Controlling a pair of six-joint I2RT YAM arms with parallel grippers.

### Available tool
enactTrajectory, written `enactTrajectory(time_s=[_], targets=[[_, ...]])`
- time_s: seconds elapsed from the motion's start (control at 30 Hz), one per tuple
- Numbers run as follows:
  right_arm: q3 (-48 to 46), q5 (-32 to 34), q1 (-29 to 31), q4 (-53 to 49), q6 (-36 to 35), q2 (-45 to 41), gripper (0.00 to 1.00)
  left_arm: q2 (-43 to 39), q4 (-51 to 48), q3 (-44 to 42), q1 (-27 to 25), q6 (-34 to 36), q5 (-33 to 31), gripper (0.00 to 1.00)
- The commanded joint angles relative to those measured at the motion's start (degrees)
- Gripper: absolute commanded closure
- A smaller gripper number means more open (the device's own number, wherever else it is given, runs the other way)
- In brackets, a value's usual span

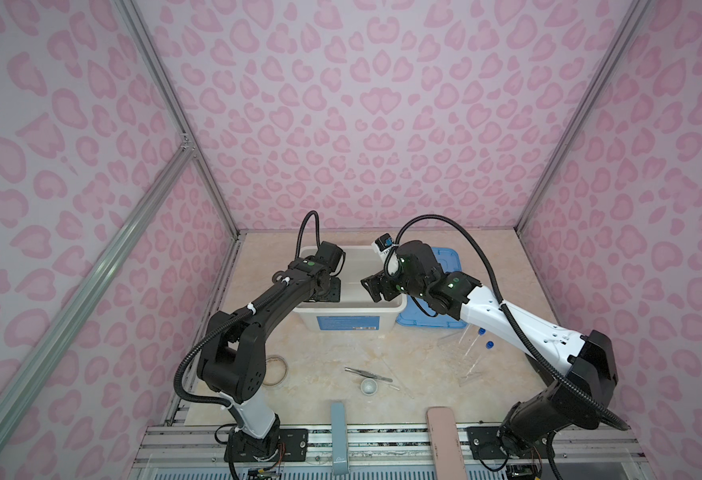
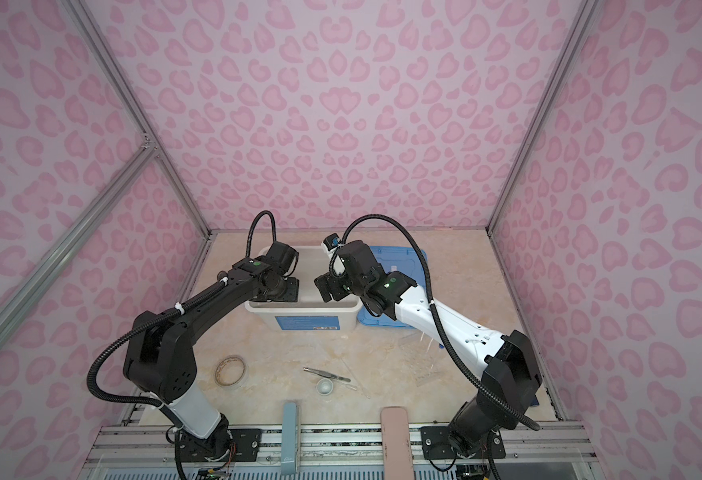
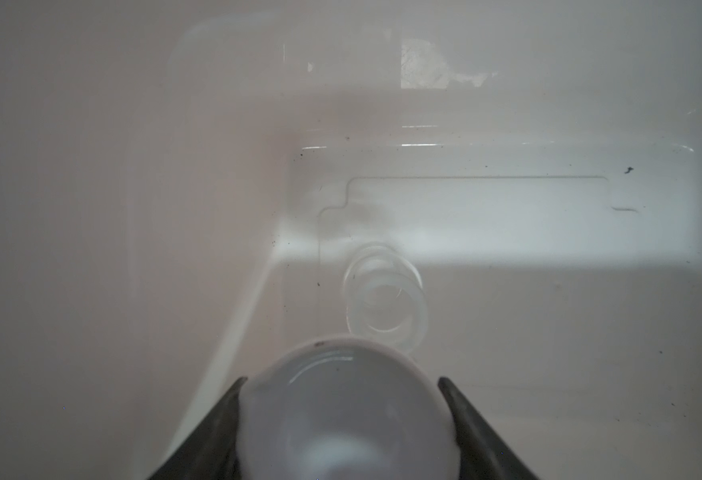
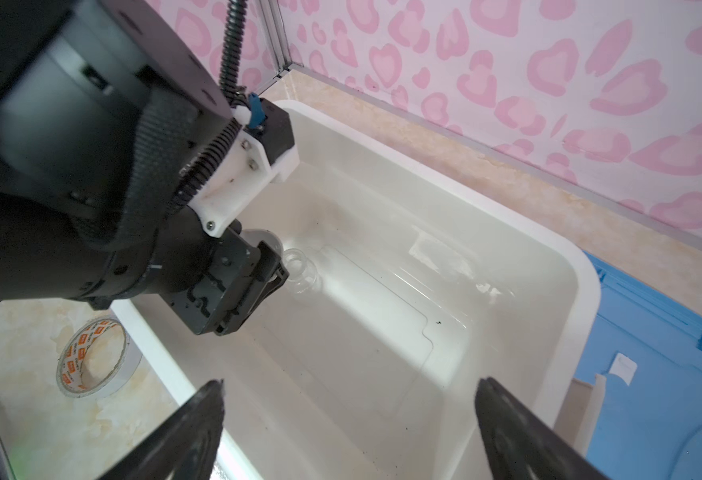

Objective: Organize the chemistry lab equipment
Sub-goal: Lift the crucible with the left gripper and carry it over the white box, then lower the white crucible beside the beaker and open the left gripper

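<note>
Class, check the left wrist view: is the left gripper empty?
No, the left gripper is closed on a white round dish inside the tub.

Soft, even light fills both top views, leaving only faint shadows on the worktop [image 1: 320,353], while in the left wrist view a bright band crosses the floor of the tub [image 3: 507,216] beyond the left gripper [image 3: 341,380], whose white dish [image 3: 341,424] sits blurred in shade.
</note>
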Motion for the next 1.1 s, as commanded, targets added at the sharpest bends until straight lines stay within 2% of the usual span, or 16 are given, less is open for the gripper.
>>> enactTrajectory(time_s=[0.0, 0.33, 0.6, 0.67, 0.73, 0.9, 1.07], targets=[[0.1, -0.4, 0.1, 0.2, -0.3, 0.5, 0.05, 1.5, 1.6, -1.0, 0.0, 0.3, 1.9, 0.69], [0.3, -0.4, 0.0, 0.6, 0.1, 1.3, 0.05, 4.8, 3.9, -0.3, 0.1, 0.3, 0.5, 0.69], [-0.8, -0.6, 0.1, 1.3, 0.8, 1.0, 0.05, -0.1, 3.3, 0.9, 0.1, 0.9, -0.8, 0.69], [-0.9, -0.6, 0.0, 1.3, 0.8, 1.0, 0.05, -0.3, 3.5, 1.6, 0.1, 2.3, 0.4, 0.69], [-1.3, -0.4, 0.0, 1.2, 0.8, 0.7, 0.05, -0.8, 5.0, 0.7, -0.1, 6.6, 4.5, 0.71], [-2.6, 0.1, -0.1, 1.9, 0.9, -0.5, 0.05, 0.8, 3.8, 1.5, 0.1, 14.9, 6.1, 0.73], [-3.7, 0.0, -0.1, 2.8, 1.3, -1.0, 0.05, 2.6, 4.1, 1.5, 0.1, 17.2, 4.9, 0.75]])
